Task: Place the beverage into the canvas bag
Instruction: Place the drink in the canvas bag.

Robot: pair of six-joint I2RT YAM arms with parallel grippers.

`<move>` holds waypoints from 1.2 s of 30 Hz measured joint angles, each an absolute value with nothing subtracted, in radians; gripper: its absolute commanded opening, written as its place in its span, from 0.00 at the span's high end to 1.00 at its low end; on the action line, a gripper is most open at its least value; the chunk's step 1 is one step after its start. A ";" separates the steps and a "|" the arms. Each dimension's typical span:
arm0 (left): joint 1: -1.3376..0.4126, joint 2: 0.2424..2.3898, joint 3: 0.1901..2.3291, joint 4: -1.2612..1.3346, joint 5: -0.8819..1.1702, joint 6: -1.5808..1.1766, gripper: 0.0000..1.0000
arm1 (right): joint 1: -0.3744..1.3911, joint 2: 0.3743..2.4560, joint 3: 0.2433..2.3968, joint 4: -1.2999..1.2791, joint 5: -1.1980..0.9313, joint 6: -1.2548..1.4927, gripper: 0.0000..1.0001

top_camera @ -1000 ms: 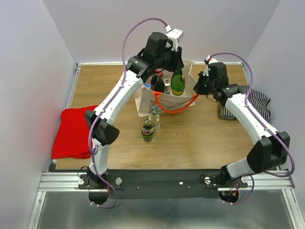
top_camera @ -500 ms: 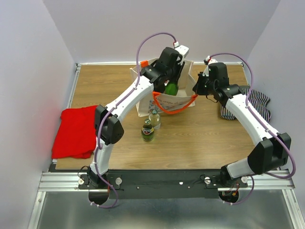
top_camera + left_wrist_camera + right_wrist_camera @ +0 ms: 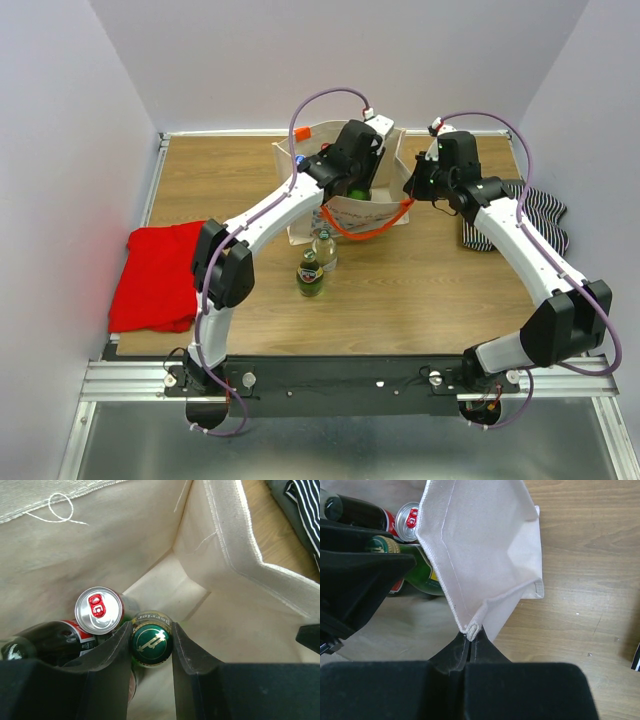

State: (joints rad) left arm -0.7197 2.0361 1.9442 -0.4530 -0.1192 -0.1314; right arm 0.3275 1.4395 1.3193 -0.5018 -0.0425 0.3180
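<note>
- Inside the cream canvas bag (image 3: 235, 545), the left gripper (image 3: 151, 627), partly open, clamps the green bottle (image 3: 151, 640) by its round metal cap.
- At the bag's stitched rim corner, the right gripper (image 3: 471, 637), fully closed, pinches the cloth.
- Beside the bottle stands a shiny silver can (image 3: 98, 610).

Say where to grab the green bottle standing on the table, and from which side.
Probably the neck of the green bottle, just under the cap, coming down from above and closing on it from left and right. It stands upright with its top free, and the clear bottle stands close behind it, toward the bag, so that side looks blocked.
</note>
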 measured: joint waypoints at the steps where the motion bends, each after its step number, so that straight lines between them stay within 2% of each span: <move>1: -0.720 2.027 1.933 -0.443 -0.121 -0.132 1.00 | 0.327 1.439 1.320 -0.503 -0.043 0.318 0.99; 34: -0.729 1.998 1.806 -0.384 -0.165 -0.155 1.00 | 0.328 1.439 1.328 -0.516 -0.051 0.318 0.99; 35: -0.729 1.998 1.806 -0.384 -0.167 -0.156 0.98 | 0.328 1.439 1.329 -0.517 -0.051 0.318 0.99; 36: -0.729 1.998 1.806 -0.384 -0.169 -0.158 0.91 | 0.328 1.439 1.329 -0.517 -0.051 0.318 0.99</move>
State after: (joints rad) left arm -0.7288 1.9980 1.8057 -0.3843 -0.1692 -0.1577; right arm 0.3283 1.4395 1.3293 -0.5175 -0.0505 0.3180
